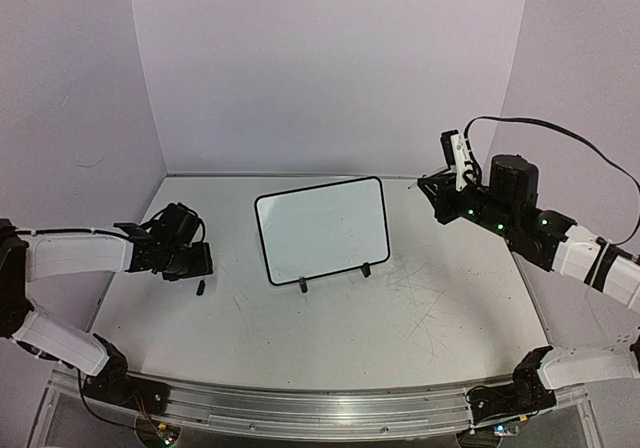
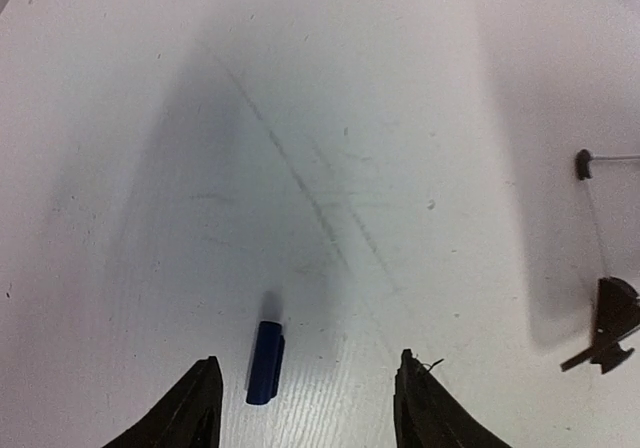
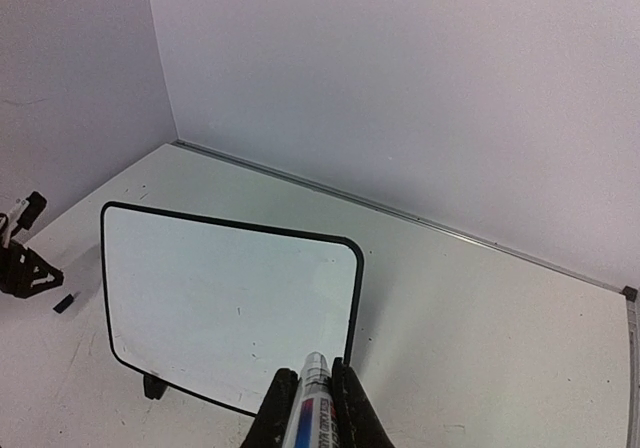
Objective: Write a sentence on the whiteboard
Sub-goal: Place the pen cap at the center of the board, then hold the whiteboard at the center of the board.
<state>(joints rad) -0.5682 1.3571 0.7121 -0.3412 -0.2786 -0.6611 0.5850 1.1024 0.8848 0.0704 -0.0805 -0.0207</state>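
Top external view: the whiteboard point(image 1: 322, 230) stands tilted back on its feet point(image 1: 303, 285) mid-surface point(image 1: 420, 308), with open room in front and to both sides and the walls point(image 1: 330, 68) farther behind. The left hand point(image 1: 203, 261) hovers low, well left of the whiteboard, fingers apart, with a blue cap point(image 2: 265, 363) lying on the surface between them and touching neither. The right hand point(image 3: 311, 370) hangs high to the right, apart from the whiteboard and clamped on a marker point(image 3: 313, 413); I cannot tell which end of the marker points out.
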